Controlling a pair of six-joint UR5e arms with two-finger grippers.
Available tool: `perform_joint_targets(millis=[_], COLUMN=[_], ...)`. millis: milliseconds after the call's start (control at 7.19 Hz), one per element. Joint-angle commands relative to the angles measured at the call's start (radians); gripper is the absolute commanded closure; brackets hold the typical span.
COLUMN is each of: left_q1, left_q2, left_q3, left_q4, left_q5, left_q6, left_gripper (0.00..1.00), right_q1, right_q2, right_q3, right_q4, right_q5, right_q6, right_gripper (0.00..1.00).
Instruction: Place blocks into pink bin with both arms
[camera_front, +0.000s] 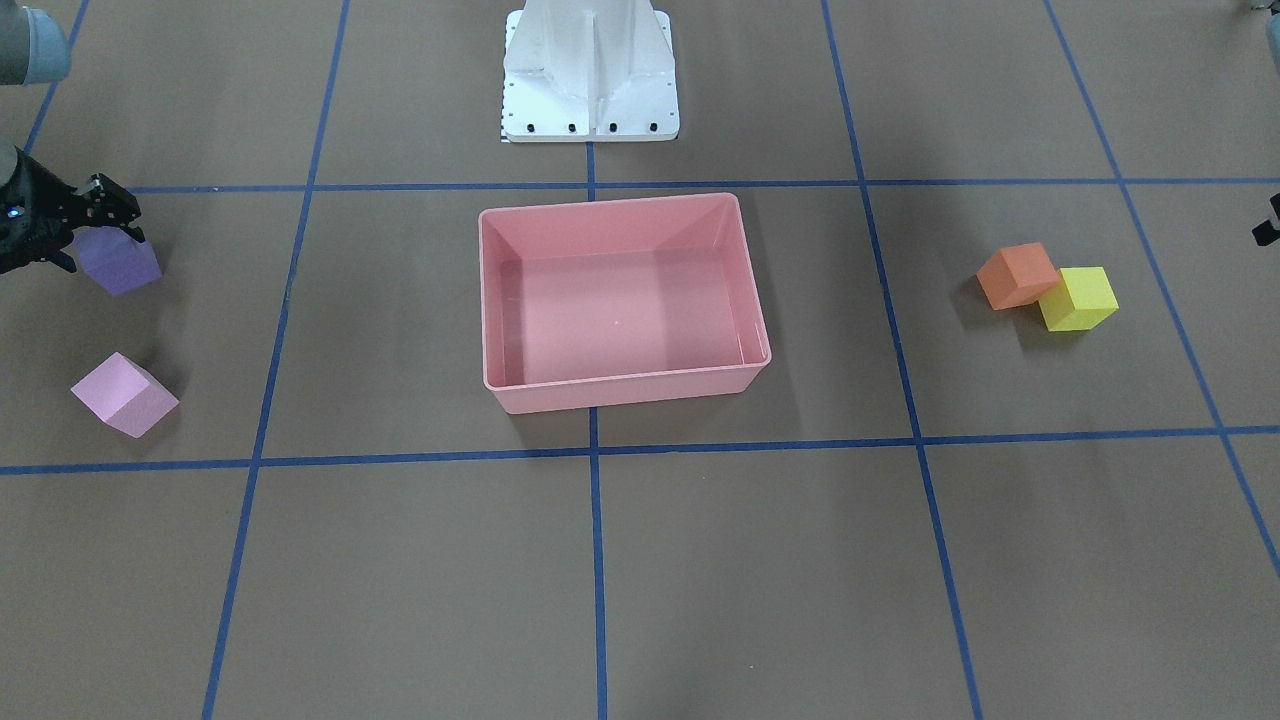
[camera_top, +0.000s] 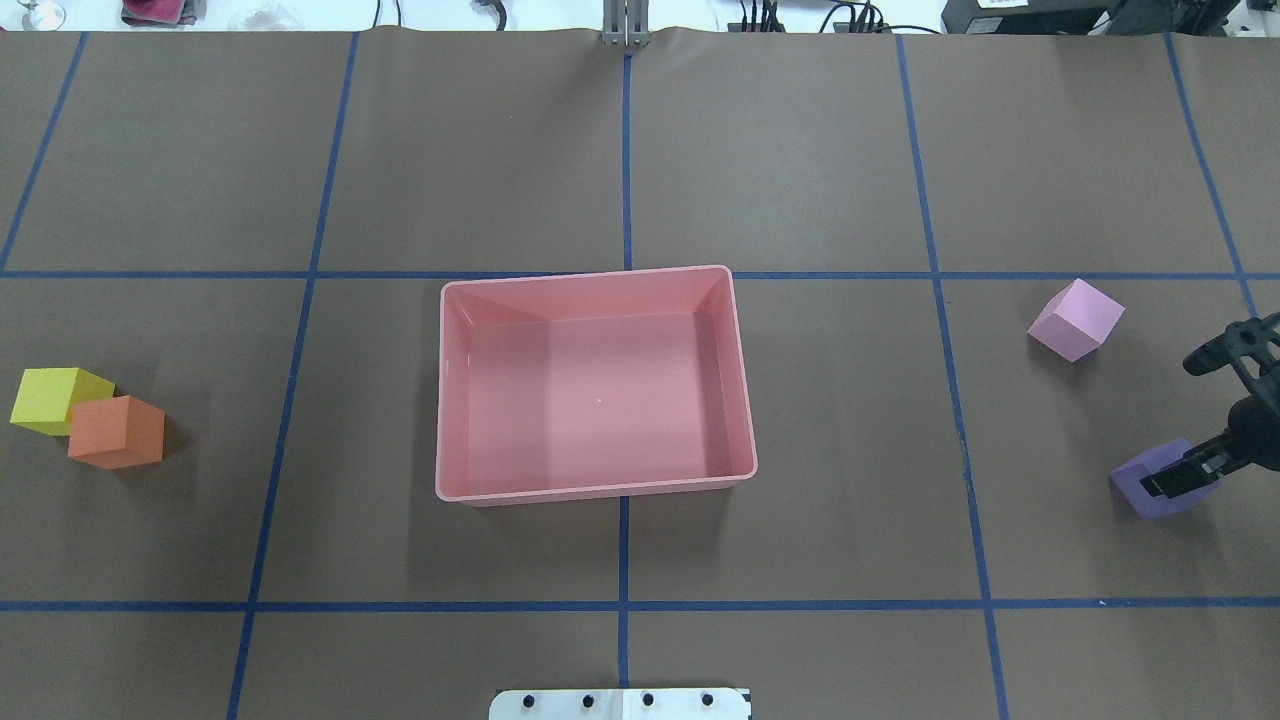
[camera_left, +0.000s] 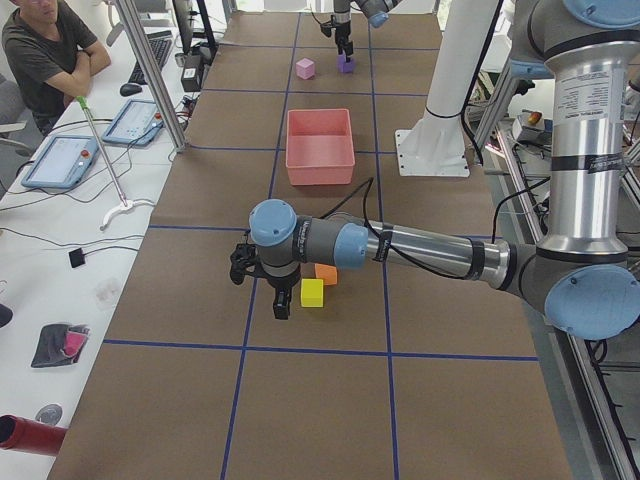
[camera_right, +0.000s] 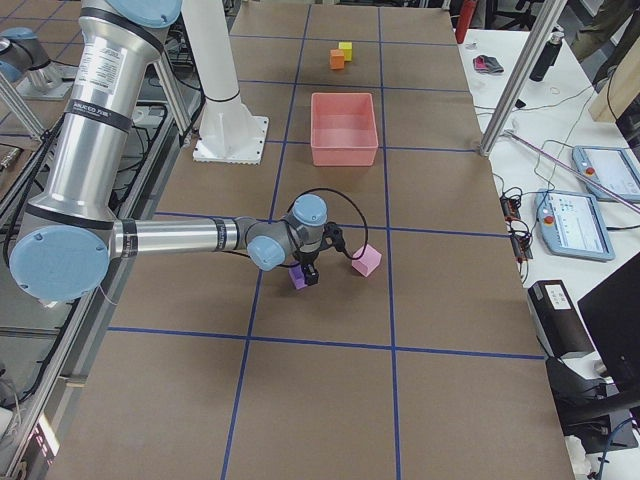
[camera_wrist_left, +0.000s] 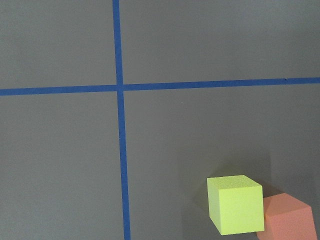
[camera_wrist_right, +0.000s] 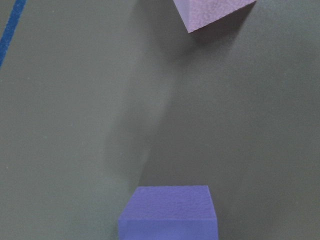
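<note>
Currently four blocks (camera_top: 45, 398) (camera_top: 117, 432) (camera_top: 1076, 318) (camera_top: 1140, 485) lie outside one pink bin (camera_top: 600, 492); right pincer (camera_top: 1197, 418) spread wide, left pincer (camera_left: 283, 302) fully open.

1. Table (camera_top: 800, 150) is covered with a matte brown sheet; blue tape lines (camera_top: 624, 150) divide it into a grid of large rectangles
2. A white bench (camera_left: 50, 250) runs along one long side of the table, carrying two tablet-like pendants (camera_left: 60, 160) and loose cables
3. A person in a dark T-shirt (camera_left: 45, 50) is seated at the bench, arms crossed
4. Slanted aluminium posts (camera_left: 150, 70) stand at the table edge
5. Lighting is even and diffuse; shadows are soft
</note>
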Motion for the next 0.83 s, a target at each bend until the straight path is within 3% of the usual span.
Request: perform_joint_targets(millis=[0,417,556,695], left_q1=[0.064,0.303,0.351,0.373], left_q2=[-0.001,0.015,0.052,0.054], left_q3=[0.003,0.006,0.013,0.029], left_q4=[-0.002,-0.271,-0.340,-0.370], left_q5=[0.000,0.073,0.132,0.132], left_q6=[-0.057,-0.461,-0.488,-0.514], left_gripper=[0.00,0.00,0.00,0.00], right_q1=[0.000,0.017,0.025,0.027], right_q2=[0.004,0.080,0.182,0.285], right_q3=[0.001,0.129,0.153,0.186], right_q4=[0.003,-0.066,-0.163,-0.275], right_q5=[0.007,0.016,0.016,0.016], right_q6=[0.013,0.185,0.245,0.321], right_gripper=[1.00,1.00,1.00,1.00])
